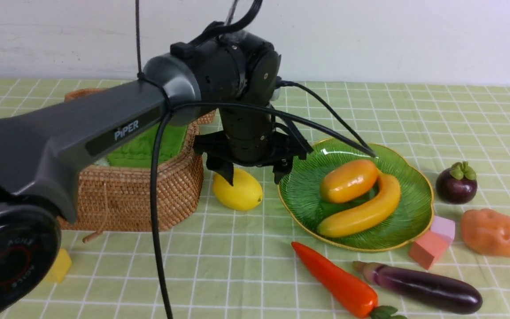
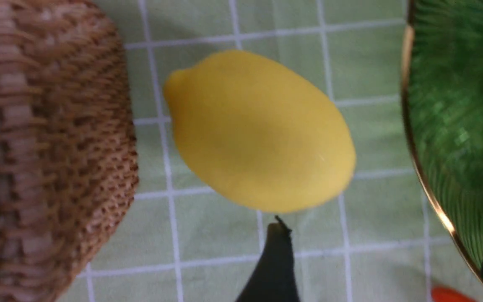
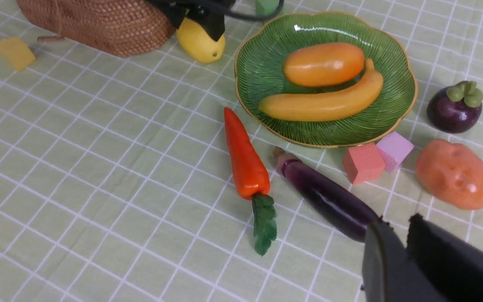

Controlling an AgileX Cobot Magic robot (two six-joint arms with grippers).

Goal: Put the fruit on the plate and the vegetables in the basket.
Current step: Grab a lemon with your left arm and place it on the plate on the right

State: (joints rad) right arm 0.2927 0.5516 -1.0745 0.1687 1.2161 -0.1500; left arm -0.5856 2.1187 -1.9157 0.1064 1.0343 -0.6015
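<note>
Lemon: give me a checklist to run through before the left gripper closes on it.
1. Left gripper open: ok.
2. Lemon centred between the jaws: not ok, one finger lines up with the lemon, the other stands off towards the plate.
3. Fingers low enough to grip: not yet.
4. Lemon clear of basket and plate: ok, cloth shows on both sides.
5. Room on the plate beside mango and banana: ok.

On the green checked surface (image 1: 237,274) we log: basket (image 1: 148,199), lemon (image 1: 242,190), plate (image 1: 407,212), carrot (image 1: 337,281), eggplant (image 1: 423,285), potato (image 1: 494,232), mangosteen (image 1: 456,186), foam blocks (image 1: 429,249).
</note>
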